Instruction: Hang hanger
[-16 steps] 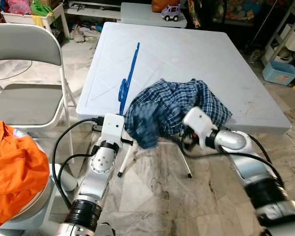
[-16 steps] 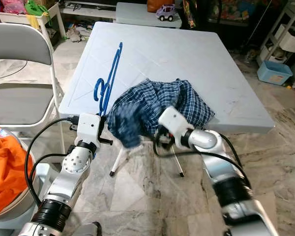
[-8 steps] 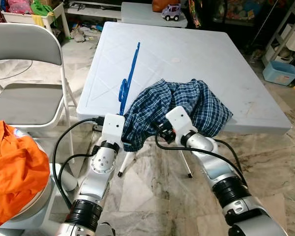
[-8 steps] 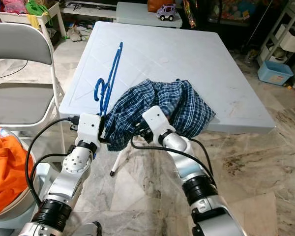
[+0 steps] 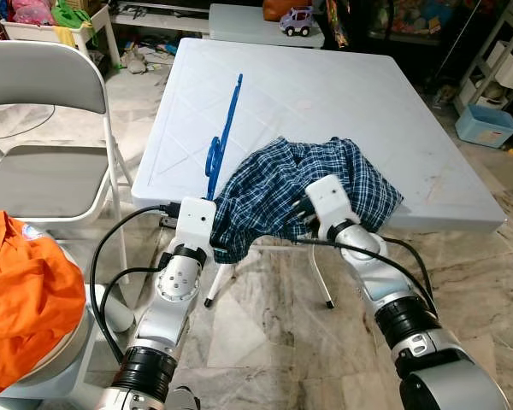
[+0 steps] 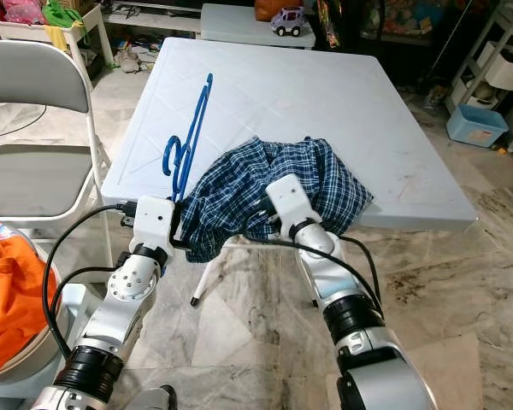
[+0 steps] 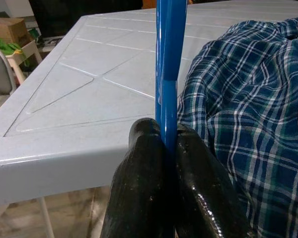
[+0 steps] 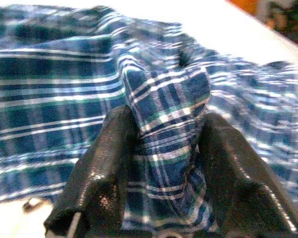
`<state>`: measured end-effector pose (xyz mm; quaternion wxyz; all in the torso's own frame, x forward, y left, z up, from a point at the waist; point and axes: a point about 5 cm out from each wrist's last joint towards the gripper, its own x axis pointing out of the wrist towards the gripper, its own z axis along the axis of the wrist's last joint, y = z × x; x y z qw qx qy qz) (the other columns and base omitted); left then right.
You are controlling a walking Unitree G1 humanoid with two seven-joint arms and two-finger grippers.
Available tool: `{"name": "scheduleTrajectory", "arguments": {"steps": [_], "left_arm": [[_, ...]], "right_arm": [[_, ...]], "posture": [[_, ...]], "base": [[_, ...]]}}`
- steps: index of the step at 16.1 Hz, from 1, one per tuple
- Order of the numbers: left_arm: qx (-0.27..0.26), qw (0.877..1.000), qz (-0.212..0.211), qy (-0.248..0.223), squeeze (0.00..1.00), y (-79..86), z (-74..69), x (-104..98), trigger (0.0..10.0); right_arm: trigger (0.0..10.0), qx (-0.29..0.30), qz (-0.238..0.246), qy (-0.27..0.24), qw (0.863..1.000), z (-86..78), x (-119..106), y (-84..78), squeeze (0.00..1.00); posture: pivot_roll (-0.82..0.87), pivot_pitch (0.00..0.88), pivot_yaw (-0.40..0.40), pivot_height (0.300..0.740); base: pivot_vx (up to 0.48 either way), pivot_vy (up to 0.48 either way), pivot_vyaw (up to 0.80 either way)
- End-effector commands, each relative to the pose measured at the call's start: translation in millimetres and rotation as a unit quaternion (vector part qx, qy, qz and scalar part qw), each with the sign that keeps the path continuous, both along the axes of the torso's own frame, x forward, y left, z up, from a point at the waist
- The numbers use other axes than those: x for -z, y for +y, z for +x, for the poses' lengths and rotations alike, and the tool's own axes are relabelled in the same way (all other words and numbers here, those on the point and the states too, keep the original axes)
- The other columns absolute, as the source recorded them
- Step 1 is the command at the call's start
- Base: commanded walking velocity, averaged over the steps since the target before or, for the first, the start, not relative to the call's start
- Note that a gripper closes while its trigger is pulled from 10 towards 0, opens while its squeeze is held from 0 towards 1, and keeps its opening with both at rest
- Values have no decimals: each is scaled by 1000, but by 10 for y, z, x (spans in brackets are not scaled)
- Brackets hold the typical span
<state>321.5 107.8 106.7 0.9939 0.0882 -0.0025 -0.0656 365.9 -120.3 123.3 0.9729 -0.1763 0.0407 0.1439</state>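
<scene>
Blue hanger (image 7: 166, 59): upper length cut off by the left wrist view's edge; lower end hidden between the left hand (image 7: 167, 148) fingers. Plaid shirt (image 5: 308, 184): front hem hangs over the desk (image 5: 325, 94) edge, partly hidden behind the right hand (image 8: 164, 148); right wrist view blurred. Orange garment (image 5: 21, 299): cut off at the picture's left edge. Folding chair (image 5: 43, 162): left side cut off. Shelf clutter behind the desk: too small to identify.

A cluttered home storeroom: marble floor (image 5: 265, 333), folding table (image 5: 325, 102) and chair (image 5: 43, 128), toy car (image 5: 297, 20) at 12 o'clock, shelves (image 5: 504, 51) with tubs at 2 o'clock.
</scene>
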Motion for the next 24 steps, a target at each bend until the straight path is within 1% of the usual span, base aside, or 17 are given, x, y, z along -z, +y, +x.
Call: {"name": "scheduleTrajectory", "arguments": {"steps": [1, 3, 7, 12, 14, 15, 16, 18, 19, 20, 21, 22, 23, 24], "left_arm": [[-6, 999, 6, 46, 0, 33, -42, 185, 10000], [-6, 999, 6, 47, 0, 31, -39, 185, 10000], [-5, 999, 7, 46, 0, 34, -31, 182, 10000], [-3, 999, 8, 46, 0, 35, -25, 179, 10000], [5, 999, 15, 36, 0, 28, -20, 163, 10000], [7, 999, 18, 34, 0, 35, -22, 164, 10000], [7, 999, 19, 34, 0, 43, -23, 168, 10000], [14, 999, 28, 33, 0, 89, -37, 185, 10000], [20, 999, 32, 35, 0, 107, -45, 199, 10000], [28, 998, 39, 35, 0, 126, -54, 211, 10000], [32, 998, 43, 35, 0, 135, -54, 213, 10000], [41, 997, 49, 36, 0, 151, -40, 214, 10000], [46, 997, 51, 35, 0, 152, -33, 212, 10000], [55, 996, 62, 28, 0, 138, -16, 201, 10000]], "right_arm": [[0, 19, 25, -13, 999, 28, -58, -52, 0], [0, 25, 49, -9, 998, 17, -40, -80, 0], [0, 35, 69, 3, 997, -5, 22, -112, 0], [0, 44, 92, 5, 995, 3, 30, -123, 0], [0, 57, 110, -2, 992, 16, 2, -154, 0], [0, 73, 149, -18, 986, 14, -53, -192, 0], [0, 77, 169, -29, 982, 7, -83, -214, 0], [0, 94, 226, -62, 968, -73, -163, -338, 0], [0, 104, 246, -72, 961, -110, -182, -392, 0], [0, 120, 264, -88, 953, -166, -200, -469, 0], [0, 125, 268, -97, 950, -198, -205, -503, 0], [0, 142, 280, -111, 943, -259, -199, -559, 0], [0, 151, 288, -115, 939, -287, -193, -583, 0], [0, 168, 299, -118, 932, -336, -167, -607, 0]], "posture": [[206, 82, -120, 740], [208, 80, -119, 740], [209, 79, -116, 740], [212, 75, -116, 740], [213, 72, -117, 740], [215, 71, -117, 740], [217, 71, -117, 740], [222, 69, -116, 740], [224, 66, -112, 740], [225, 64, -108, 740], [226, 63, -105, 740], [228, 53, -82, 740], [228, 53, -82, 740], [225, 45, -66, 740]], "base": [[0, 0, 0], [0, 0, 0], [0, 0, 0], [0, 0, 0], [0, 0, 0], [0, 0, 0], [0, 0, 0], [0, 0, 0], [0, 0, 0], [0, 0, 0], [0, 0, 0], [0, 0, 0], [0, 0, 0], [0, 0, 0]]}}
